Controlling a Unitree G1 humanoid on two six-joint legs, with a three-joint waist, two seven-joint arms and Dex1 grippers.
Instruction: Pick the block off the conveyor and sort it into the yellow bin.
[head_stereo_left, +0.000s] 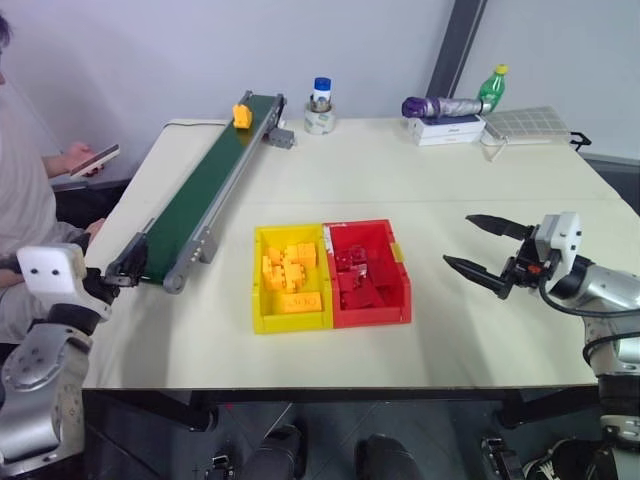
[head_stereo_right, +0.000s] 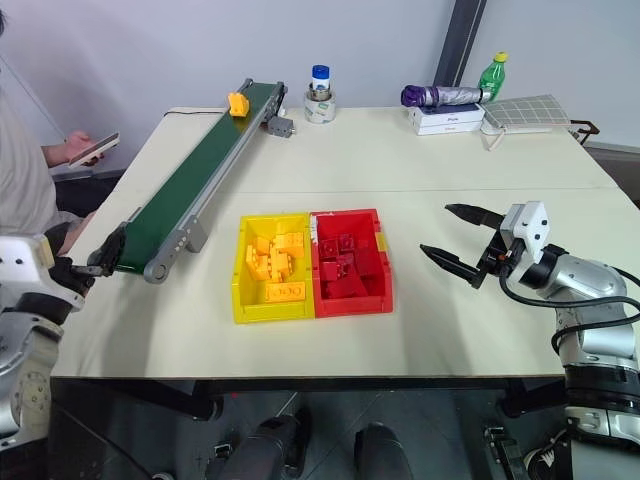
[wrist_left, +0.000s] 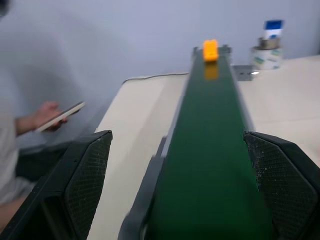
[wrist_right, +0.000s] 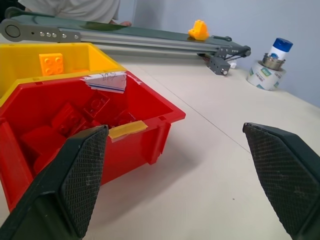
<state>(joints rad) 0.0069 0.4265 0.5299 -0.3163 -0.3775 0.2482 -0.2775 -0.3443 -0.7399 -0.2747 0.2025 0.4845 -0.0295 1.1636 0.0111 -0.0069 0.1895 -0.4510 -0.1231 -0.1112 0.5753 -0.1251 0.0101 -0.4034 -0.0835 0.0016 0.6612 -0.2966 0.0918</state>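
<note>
Block (head_stereo_left: 241, 115) sits at conveyor's (head_stereo_left: 205, 190) far end. Left pincer (head_stereo_left: 127, 268) wide at near end. Right pincer (head_stereo_left: 482, 250) wide, empty, beside red bin (head_stereo_left: 370, 272); yellow bin (head_stereo_left: 262, 297) adjoining.

A pale beige table (head_stereo_left: 420, 180) stands against a plain light-grey wall (head_stereo_left: 150, 50). A dark slanted post (head_stereo_left: 455, 45) rises behind its far edge. The floor (head_stereo_left: 330, 430) below is dark.

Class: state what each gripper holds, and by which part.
Nothing is held. Left gripper and right gripper are open and empty; the block sits on the conveyor.
</note>
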